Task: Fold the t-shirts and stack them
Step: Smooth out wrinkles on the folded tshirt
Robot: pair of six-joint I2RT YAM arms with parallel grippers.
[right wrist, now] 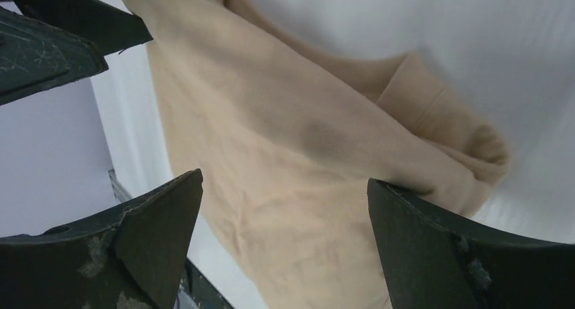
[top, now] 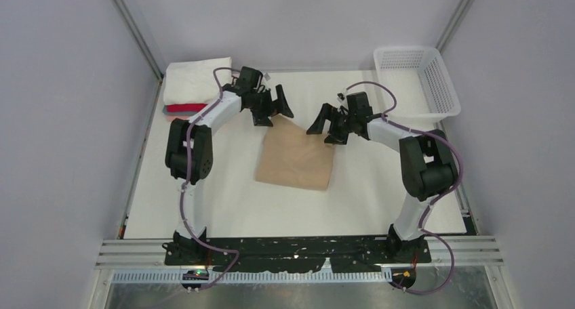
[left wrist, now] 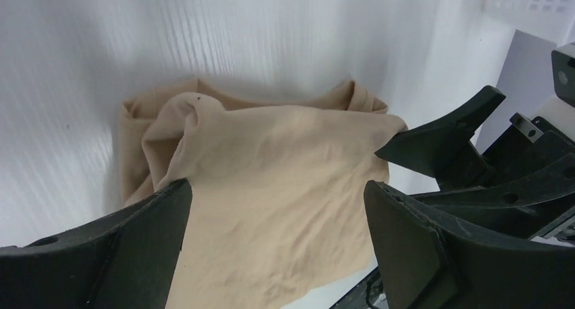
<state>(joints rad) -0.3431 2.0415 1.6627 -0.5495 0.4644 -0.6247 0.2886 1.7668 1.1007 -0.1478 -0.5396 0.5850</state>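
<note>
A tan t-shirt lies folded into a rough rectangle at the table's middle. It shows under the jaws in the left wrist view and the right wrist view. My left gripper is open and empty, above the shirt's far left corner. My right gripper is open and empty, above the shirt's far right corner. A stack of folded shirts sits at the far left, with a white one on top and a red one showing under it.
A white mesh basket stands at the far right corner. The white table is walled by grey panels on the left, right and back. The arm bases sit on a black rail at the near edge.
</note>
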